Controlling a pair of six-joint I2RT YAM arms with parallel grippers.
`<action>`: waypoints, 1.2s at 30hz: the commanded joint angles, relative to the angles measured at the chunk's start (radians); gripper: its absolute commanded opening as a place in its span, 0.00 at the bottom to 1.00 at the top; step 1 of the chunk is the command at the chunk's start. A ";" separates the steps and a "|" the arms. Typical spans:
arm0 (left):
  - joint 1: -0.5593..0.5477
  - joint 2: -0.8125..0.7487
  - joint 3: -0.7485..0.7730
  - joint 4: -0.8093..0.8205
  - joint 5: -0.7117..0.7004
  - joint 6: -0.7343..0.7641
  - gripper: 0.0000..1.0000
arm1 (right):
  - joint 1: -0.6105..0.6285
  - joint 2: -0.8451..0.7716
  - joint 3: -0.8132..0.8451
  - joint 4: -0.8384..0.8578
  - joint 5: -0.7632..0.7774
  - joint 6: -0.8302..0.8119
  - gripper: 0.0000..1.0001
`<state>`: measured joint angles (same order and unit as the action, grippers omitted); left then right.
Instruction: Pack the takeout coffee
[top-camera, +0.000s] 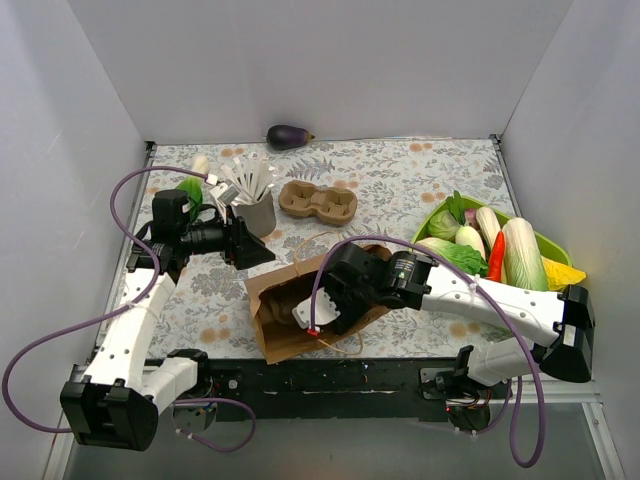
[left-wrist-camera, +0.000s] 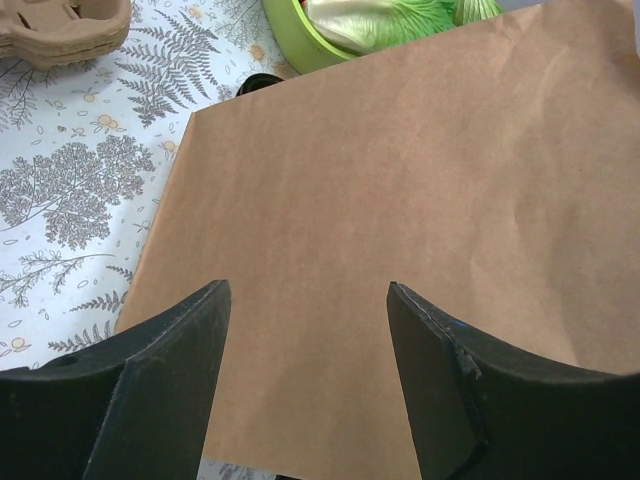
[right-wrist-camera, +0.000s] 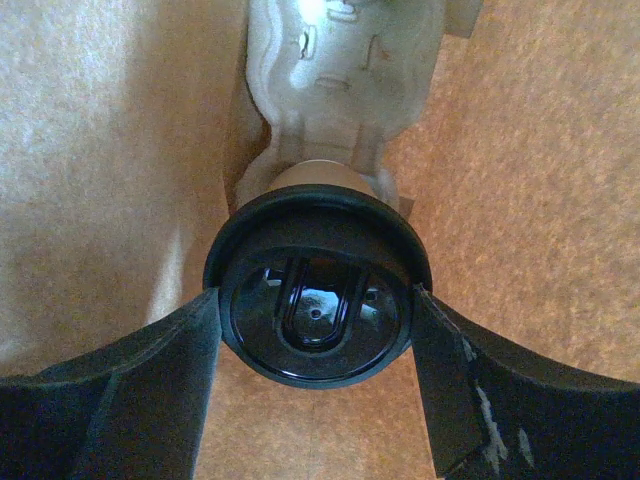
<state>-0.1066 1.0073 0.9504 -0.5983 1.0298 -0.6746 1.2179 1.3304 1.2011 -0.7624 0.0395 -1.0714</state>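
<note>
So, top camera first: the brown paper bag (top-camera: 280, 335) stands upright on the bench (top-camera: 400, 170), and the right arm (top-camera: 470, 290) is reaching into its open end. The coffee is hidden from up here. The left fingers (top-camera: 252, 250) hang just beside the grey cup of sticks (top-camera: 258, 212), and the cardboard carrier (top-camera: 318, 202) is near that.

Left wrist cam: the left fingers (left-wrist-camera: 170, 380) are spread wide with nothing between them, facing the flat side of the bag (left-wrist-camera: 400, 200).

Right wrist cam: we're inside the bag, and the right fingers (right-wrist-camera: 120, 400) are pinching the takeout coffee (right-wrist-camera: 315, 300) on both sides of its black lid. Its tan far end meets a pale moulded tray (right-wrist-camera: 340, 60). I can't tell if it's seated in it.
</note>
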 joint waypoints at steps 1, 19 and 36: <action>-0.007 0.016 -0.002 -0.001 0.042 0.064 0.63 | 0.003 -0.008 -0.017 -0.006 0.033 0.001 0.01; -0.010 0.045 -0.024 0.035 0.050 0.060 0.63 | -0.060 0.039 -0.051 0.060 0.039 -0.028 0.01; -0.010 0.050 -0.029 0.026 0.027 0.066 0.63 | -0.136 0.102 -0.023 0.081 -0.095 -0.097 0.01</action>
<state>-0.1135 1.0580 0.9245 -0.5781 1.0592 -0.6270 1.1011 1.4113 1.1492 -0.6777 0.0078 -1.1145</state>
